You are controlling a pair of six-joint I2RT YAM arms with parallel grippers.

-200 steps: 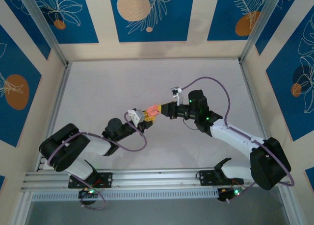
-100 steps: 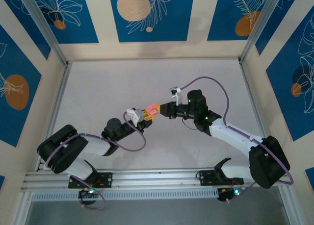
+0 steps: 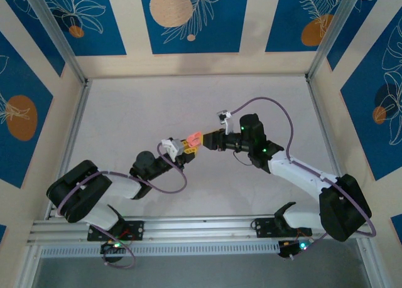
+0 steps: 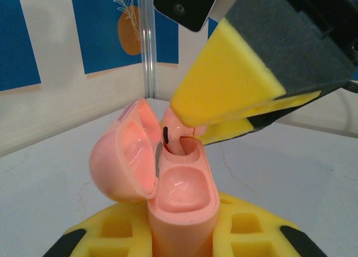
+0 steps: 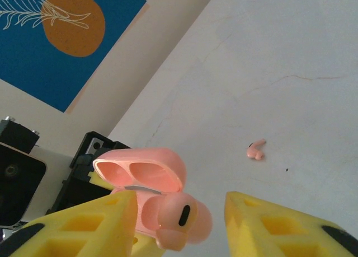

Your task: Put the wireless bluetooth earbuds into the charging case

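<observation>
My left gripper [image 3: 187, 149] pinches the pink charging case [image 4: 182, 198] tight and holds it up with its lid open. One earbud [image 5: 179, 218] sits in a cup of the case. My right gripper [image 5: 180, 209] has its yellow fingers spread apart, one on each side of that earbud. Farther off, the other earbud [image 5: 256, 150] lies on the white table [image 5: 291, 55].

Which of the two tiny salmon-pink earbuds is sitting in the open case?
The salmon-pink earbud with the dark oval mark, standing in a socket of the open salmon-pink plastic charging case. The other earbud lies alone on the white table.
</observation>
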